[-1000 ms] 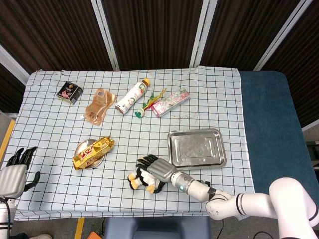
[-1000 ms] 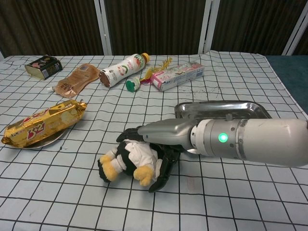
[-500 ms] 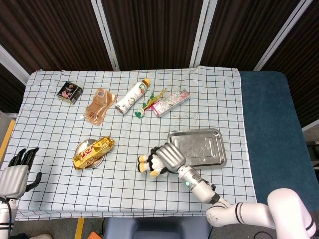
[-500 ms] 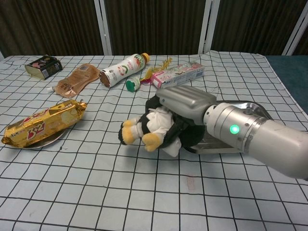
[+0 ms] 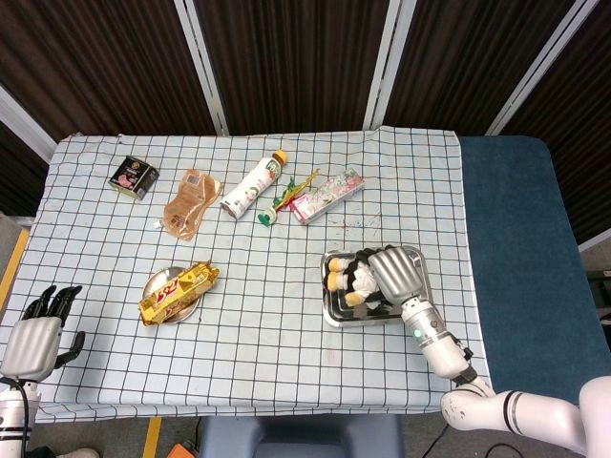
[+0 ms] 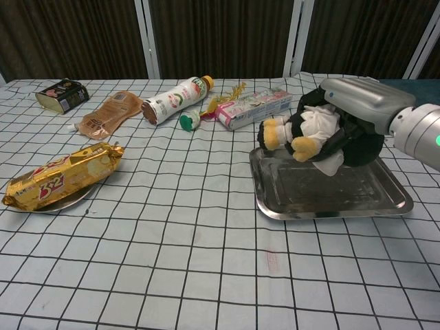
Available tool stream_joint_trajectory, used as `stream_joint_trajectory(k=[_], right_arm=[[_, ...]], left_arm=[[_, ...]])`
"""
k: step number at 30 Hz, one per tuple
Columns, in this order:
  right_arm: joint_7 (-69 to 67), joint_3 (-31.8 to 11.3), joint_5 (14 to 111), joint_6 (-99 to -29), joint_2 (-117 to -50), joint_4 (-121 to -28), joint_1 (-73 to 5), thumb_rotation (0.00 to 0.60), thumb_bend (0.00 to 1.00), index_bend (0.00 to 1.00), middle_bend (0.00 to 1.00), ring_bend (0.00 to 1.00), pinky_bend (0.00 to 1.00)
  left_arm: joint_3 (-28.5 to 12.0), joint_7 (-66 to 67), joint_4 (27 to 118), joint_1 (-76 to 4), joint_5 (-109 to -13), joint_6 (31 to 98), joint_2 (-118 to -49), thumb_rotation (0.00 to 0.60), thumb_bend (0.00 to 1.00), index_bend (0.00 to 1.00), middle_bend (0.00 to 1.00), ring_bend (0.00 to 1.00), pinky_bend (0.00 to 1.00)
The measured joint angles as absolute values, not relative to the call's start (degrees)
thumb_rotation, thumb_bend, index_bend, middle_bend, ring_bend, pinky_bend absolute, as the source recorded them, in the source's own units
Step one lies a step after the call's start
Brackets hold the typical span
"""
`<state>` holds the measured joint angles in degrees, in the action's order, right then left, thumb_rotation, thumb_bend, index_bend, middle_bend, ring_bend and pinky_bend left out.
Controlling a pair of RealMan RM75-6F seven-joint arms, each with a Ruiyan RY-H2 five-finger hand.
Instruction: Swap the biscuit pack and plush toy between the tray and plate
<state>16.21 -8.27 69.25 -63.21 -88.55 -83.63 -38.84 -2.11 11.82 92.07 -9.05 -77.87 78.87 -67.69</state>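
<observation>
I have the plush toy (image 6: 311,130) held in my right hand (image 6: 363,102), carried over the tray (image 6: 330,199) and not yet resting on its floor, as far as I can judge. I'd lower gently toward the middle so nothing hangs over the rim, then release. The biscuit pack (image 5: 179,290) lies on the plate (image 5: 158,315). My left hand (image 5: 36,336) waits above the bench's left side, fingers apart, holding nothing.
</observation>
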Motion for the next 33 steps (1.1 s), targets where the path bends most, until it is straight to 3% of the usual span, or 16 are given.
stream_joint_trajectory(k=[5,7,10,13,21,27,33], right_arm=[[7.91,-7.69,68.56,-55.12,-85.95,-82.04,-39.12,0.6,0.23,0.41,0.21,0.16,0.22],[4.74,-7.27,69.16,-52.74,-84.92,-80.64,-39.22,0.6,0.19,0.31,0.13,0.06,0.13],[3.76,-6.76,70.88,-52.78,-84.26,-79.53,-38.94,0.6,0.14,0.17,0.02,0.0,0.02],[4.45,-6.23,72.61,-54.76,-83.3,-80.29,-38.26,0.6,0.1,0.03,0.0,0.0,0.0],[5.27,-4.41,76.75,-58.49,-78.32,-86.94,-35.75,0.6,0.05,0.0,0.0,0.0,0.0],[7.77,-3.64,78.7,-68.98,-74.21,-92.33,-30.19,0.6,0.05,0.0,0.0,0.0,0.0],[13.7,-2.27,78.46,-82.02,-65.97,-100.58,-20.63,0.6,0.05,0.0,0.0,0.0,0.0]], left_arm=[[-2.03,11.77,91.96,-9.12,-77.86,78.38,-67.84,0.6,0.44,0.1,0.12,0.05,0.17],[-2.09,11.67,91.91,-9.1,-77.73,78.3,-67.85,0.6,0.44,0.1,0.12,0.05,0.17],[-2.18,11.57,91.88,-9.03,-77.7,78.36,-67.84,0.6,0.44,0.1,0.12,0.05,0.17],[-2.15,11.46,91.95,-9.01,-77.83,78.29,-67.81,0.6,0.44,0.1,0.12,0.05,0.17],[-2.24,11.69,92.18,-8.86,-77.94,78.57,-67.67,0.6,0.44,0.1,0.12,0.05,0.17],[-2.5,10.86,92.41,-8.49,-78.57,79.69,-67.3,0.6,0.45,0.1,0.12,0.05,0.17],[-2.54,10.8,92.61,-8.21,-79.85,80.93,-67.2,0.6,0.45,0.1,0.12,0.05,0.17]])
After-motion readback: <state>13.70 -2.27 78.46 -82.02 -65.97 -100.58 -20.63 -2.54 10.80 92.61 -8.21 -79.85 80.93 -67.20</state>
